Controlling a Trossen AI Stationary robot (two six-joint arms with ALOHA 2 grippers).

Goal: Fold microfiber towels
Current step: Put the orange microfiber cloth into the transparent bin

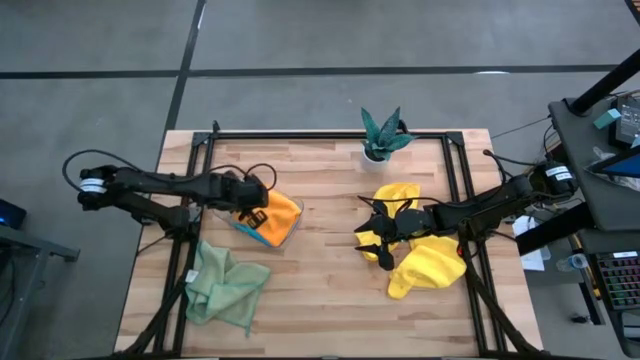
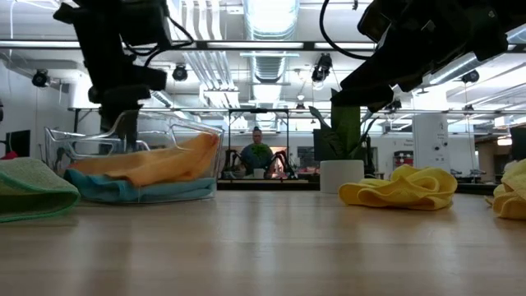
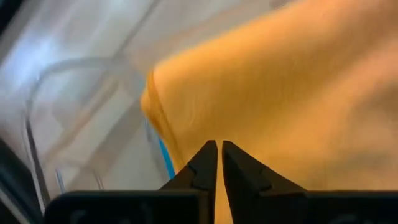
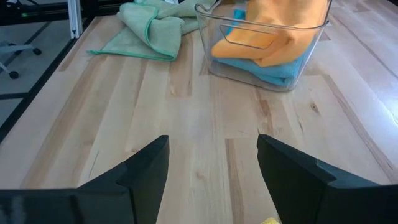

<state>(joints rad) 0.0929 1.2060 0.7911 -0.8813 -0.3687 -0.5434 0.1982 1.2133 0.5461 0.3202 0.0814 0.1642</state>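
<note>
The left claw (image 3: 219,163) is clenched, fingertips against the soft orange microfiber towel (image 3: 292,93) lying over a bright blue cloth (image 4: 267,68) in the clear plastic tray (image 4: 261,37). Whether it pinches fabric is unclear. The right claw (image 4: 211,168) stands released above the yellow cloths (image 1: 425,265).

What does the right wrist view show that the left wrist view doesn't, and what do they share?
Only the right wrist view shows the pale green towel on the table, the blue towel as a layer under the orange one, and the open right gripper. Only the left wrist view shows the left gripper, shut at the orange cloth. Both show the orange towel in the clear tray.
</note>
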